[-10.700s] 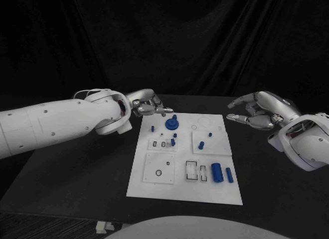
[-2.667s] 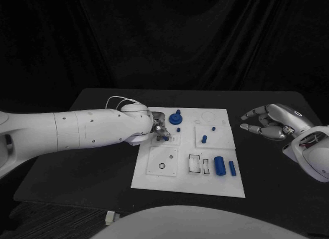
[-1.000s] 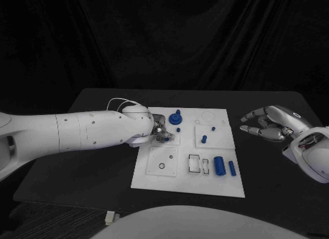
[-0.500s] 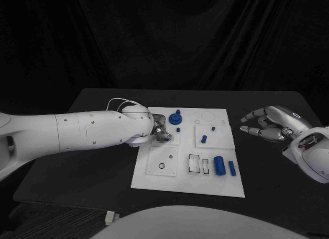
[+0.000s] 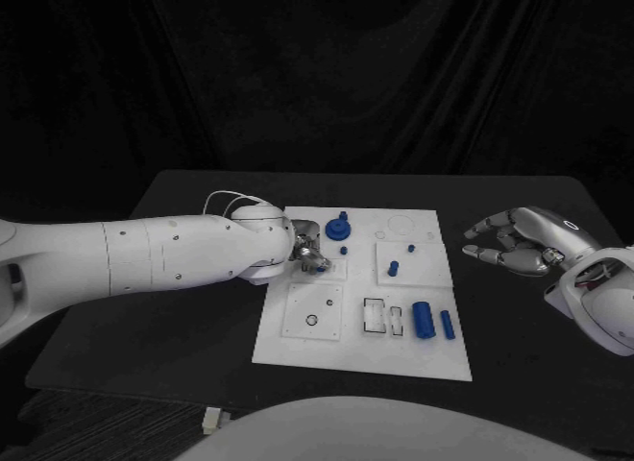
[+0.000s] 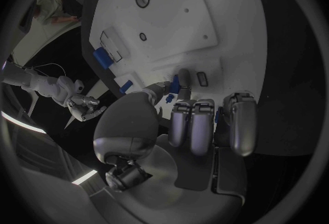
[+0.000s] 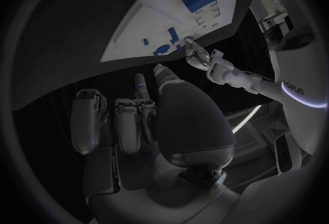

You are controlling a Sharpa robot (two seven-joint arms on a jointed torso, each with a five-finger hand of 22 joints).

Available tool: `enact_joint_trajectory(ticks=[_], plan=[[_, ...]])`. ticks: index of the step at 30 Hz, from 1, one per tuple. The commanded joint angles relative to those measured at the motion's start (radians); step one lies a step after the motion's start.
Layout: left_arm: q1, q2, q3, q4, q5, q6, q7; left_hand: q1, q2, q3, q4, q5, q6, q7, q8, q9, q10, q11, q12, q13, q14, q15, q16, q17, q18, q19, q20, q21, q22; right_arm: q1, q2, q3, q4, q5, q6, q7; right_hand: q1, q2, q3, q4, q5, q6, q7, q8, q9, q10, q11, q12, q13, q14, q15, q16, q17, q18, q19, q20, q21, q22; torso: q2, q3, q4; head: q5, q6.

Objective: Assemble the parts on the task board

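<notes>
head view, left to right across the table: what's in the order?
left arm → left robot hand → blue round part → large blue cylinder → right robot hand

1. The fingertips of the left hand (image 5: 306, 252) are pressed low over the task board (image 5: 317, 346) — whether a part is pinched between them cannot be told from the head view.
2. In the left wrist view, a small blue part (image 6: 176, 86) is half covered by the fingers (image 6: 193, 125); its shape cannot be made out.
3. The slots under the left hand are hidden.
4. Both arms are cut off by the picture's edges.
</notes>
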Motion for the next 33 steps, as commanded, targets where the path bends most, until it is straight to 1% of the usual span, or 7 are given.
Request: enact_joint_trajectory(ticks=[1,11,12,21,25,27,33], plan=[[-0.002,-0.007,0.000,0.014,0.005,-0.060,0.030,0.003,-0.002,0.007,-0.001,-0.006,0.004,-0.005,0.004,0.001,0.103,-0.003,0.004,0.261,0.104,0.002,0.003,0.263,0.006,-0.004,-0.002,-0.001,0.168,-0.003,-0.002,0.001,0.000,-0.006,0.006,-0.019,0.007,0.005,0.007,0.001,0.004,0.006,-0.001,-0.005,-0.002,0.049,-0.002,-0.005,0.176,0.105,-0.003,0.003,0.263,0.005,0.019,0.002,-0.005,0.203,0.000,0.0000,0.0003,-0.003,0.000],[-0.002,-0.029,0.000,0.045,0.005,-0.126,0.035,0.000,-0.001,0.009,0.000,-0.009,0.003,-0.005,0.003,0.001,0.103,-0.002,0.004,0.261,0.104,0.002,0.003,0.263,0.005,-0.002,-0.002,0.001,0.170,-0.005,-0.005,0.001,0.000,-0.006,0.007,-0.019,0.007,0.005,0.007,0.001,0.004,0.006,-0.001,-0.005,-0.002,0.049,-0.002,-0.005,0.176,0.105,-0.003,0.003,0.263,0.005,0.019,0.002,-0.005,0.203,0.000,-0.0001,0.0007,0.001,0.000],[-0.002,-0.030,0.000,0.046,0.005,-0.129,0.035,-0.004,-0.001,0.012,0.004,-0.024,0.001,-0.004,0.001,0.000,0.103,-0.002,0.004,0.261,0.104,0.002,0.003,0.263,0.005,-0.001,-0.002,0.001,0.171,-0.006,-0.005,0.001,0.000,-0.006,0.007,-0.019,0.007,0.005,0.007,0.001,0.004,0.006,-0.001,-0.005,-0.002,0.049,-0.002,-0.005,0.176,0.105,-0.003,0.003,0.263,0.005,0.019,0.002,-0.005,0.203,0.000,0.0000,0.0010,0.002,0.000],[-0.004,-0.032,0.000,0.045,-0.004,-0.139,0.026,-0.006,0.005,0.017,0.009,-0.034,-0.002,-0.003,-0.003,-0.002,0.103,-0.001,0.004,0.261,0.104,0.003,0.003,0.263,0.005,0.000,-0.001,0.001,0.171,-0.007,-0.005,0.001,-0.001,-0.006,0.007,-0.019,0.008,0.006,0.008,0.001,0.006,0.007,-0.001,-0.004,-0.002,0.048,-0.002,-0.005,0.175,0.105,-0.002,0.003,0.263,0.005,0.019,0.002,-0.006,0.202,0.000,-0.0001,-0.0003,0.002,0.000],[-0.012,-0.029,0.000,0.038,-0.017,-0.141,0.022,-0.008,0.006,0.019,0.011,-0.038,-0.004,-0.002,-0.005,-0.003,0.103,0.000,0.004,0.261,0.104,0.003,0.003,0.263,0.006,-0.001,-0.001,0.000,0.171,-0.007,-0.005,0.001,0.000,-0.006,0.007,-0.018,0.008,0.006,0.008,0.001,0.006,0.007,-0.001,-0.004,-0.002,0.048,-0.002,-0.006,0.174,0.105,-0.002,0.003,0.263,0.006,0.018,0.002,-0.007,0.202,0.000,0.0002,-0.0002,0.004,0.000],[-0.018,-0.024,0.000,0.029,-0.024,-0.151,0.024,-0.010,0.009,0.020,0.014,-0.042,-0.004,-0.001,-0.006,-0.004,0.103,0.000,0.004,0.261,0.104,0.004,0.003,0.263,0.005,-0.001,-0.001,0.000,0.171,-0.007,-0.006,0.001,0.000,-0.006,0.007,-0.017,0.008,0.006,0.008,0.001,0.006,0.007,-0.001,-0.004,-0.002,0.048,-0.002,-0.006,0.174,0.105,-0.002,0.003,0.263,0.006,0.018,0.002,-0.007,0.202,0.000,0.0001,0.0001,0.002,0.000],[-0.030,-0.018,0.000,0.018,-0.039,-0.166,0.029,-0.010,0.011,0.021,0.016,-0.044,-0.005,-0.001,-0.007,-0.004,0.103,0.000,0.004,0.261,0.104,0.004,0.003,0.263,0.006,-0.001,-0.001,-0.001,0.171,-0.008,-0.009,0.001,0.004,-0.006,0.008,-0.017,0.008,0.006,0.008,0.001,0.006,0.007,-0.001,-0.004,-0.002,0.048,-0.002,-0.006,0.174,0.105,-0.002,0.003,0.263,0.006,0.018,0.002,-0.007,0.202,0.000,-0.0005,0.0004,-0.002,0.000]])
